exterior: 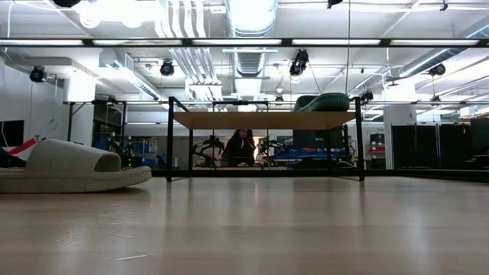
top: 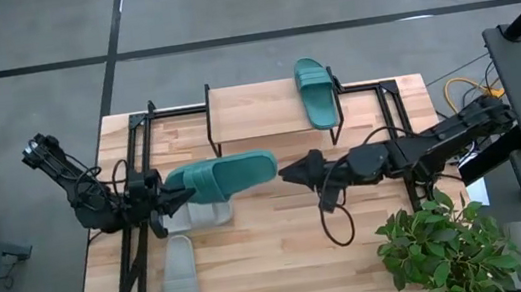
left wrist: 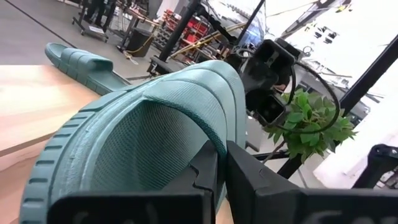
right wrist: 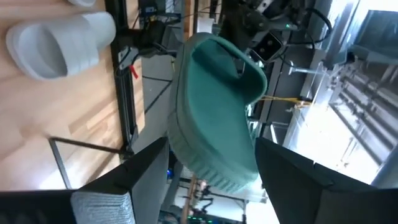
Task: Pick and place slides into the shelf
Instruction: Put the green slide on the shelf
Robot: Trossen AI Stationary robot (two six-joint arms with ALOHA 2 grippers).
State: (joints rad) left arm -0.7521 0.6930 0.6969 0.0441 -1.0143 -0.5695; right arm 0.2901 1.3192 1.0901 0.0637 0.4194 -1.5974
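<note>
My left gripper [top: 168,191] is shut on a teal slide [top: 224,176] and holds it above the table, in front of the shelf [top: 252,117]. My right gripper [top: 287,173] is open and faces the slide's free end [right wrist: 214,155], which lies just beyond its fingers, apart from both as far as shows. A second teal slide [top: 315,93] lies sole-down on the right end of the shelf's plank. One grey slide [top: 204,215] rests on the table under the held one. Another grey slide [top: 179,280] lies nearer the front edge. My left gripper pinches the edge of the teal slide's strap [left wrist: 214,146] between its two fingers [left wrist: 249,180]. The fingers come level from the table's left side and point along the slide. The slide is lifted clear of the table and reaches out toward the right arm.
A potted plant [top: 447,247] stands at the table's front right corner. A black cable [top: 336,219] loops in the air below the right arm. Black frame rails [top: 133,173] run along the table's left part. There is free plank left of the shelved slide.
</note>
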